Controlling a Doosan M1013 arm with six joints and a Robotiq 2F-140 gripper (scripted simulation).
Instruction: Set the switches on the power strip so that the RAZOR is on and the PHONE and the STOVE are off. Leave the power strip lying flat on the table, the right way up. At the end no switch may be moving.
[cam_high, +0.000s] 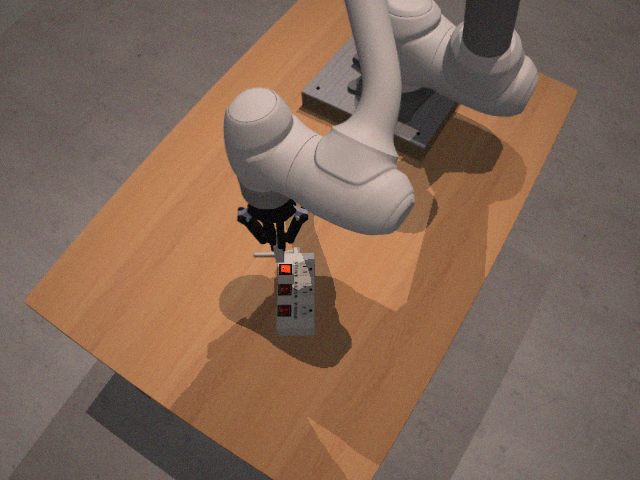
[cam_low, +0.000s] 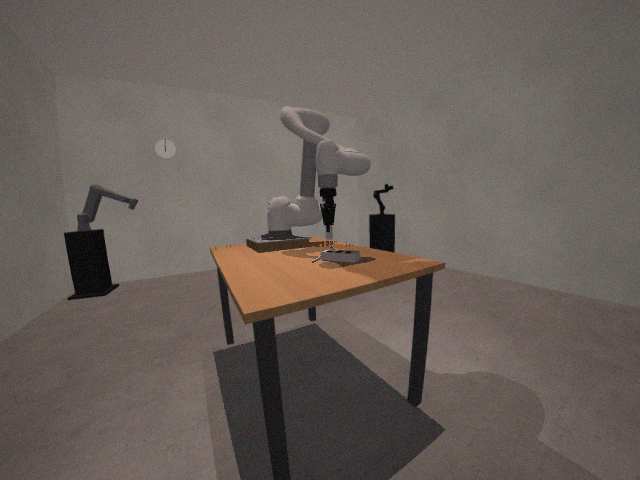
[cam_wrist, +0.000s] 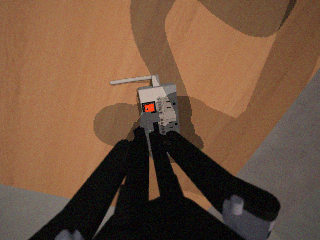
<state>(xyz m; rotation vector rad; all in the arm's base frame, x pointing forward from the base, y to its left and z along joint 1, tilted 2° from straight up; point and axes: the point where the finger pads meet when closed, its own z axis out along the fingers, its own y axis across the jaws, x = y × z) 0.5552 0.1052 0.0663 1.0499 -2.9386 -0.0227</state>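
The grey power strip (cam_high: 302, 322) (cam_low: 341, 254) (cam_wrist: 162, 94) lies flat on the wooden table (cam_high: 155, 206) (cam_low: 289, 289) (cam_wrist: 60, 75), right way up, with three red rocker switches in a row. The switch nearest the cord end (cam_high: 284, 268) (cam_wrist: 149, 107) glows bright orange-red. The middle switch (cam_high: 283, 289) and the far switch (cam_high: 283, 310) are dark. The labels are too small to read. A short grey cord stub (cam_high: 263, 254) (cam_wrist: 131, 80) sticks out sideways. My gripper (cam_high: 279, 245) (cam_low: 328, 223) (cam_wrist: 147, 119) is shut, fingertips together, pointing down above the cord end. In the wrist view its fingers hide the two dark switches.
The arm's grey base plate (cam_high: 330, 93) (cam_low: 273, 242) sits at the table's back. The arm's big elbow link (cam_high: 320, 170) hangs over the table's middle. Two other arms on black pedestals (cam_low: 87, 258) (cam_low: 381, 229) stand far off on the floor.
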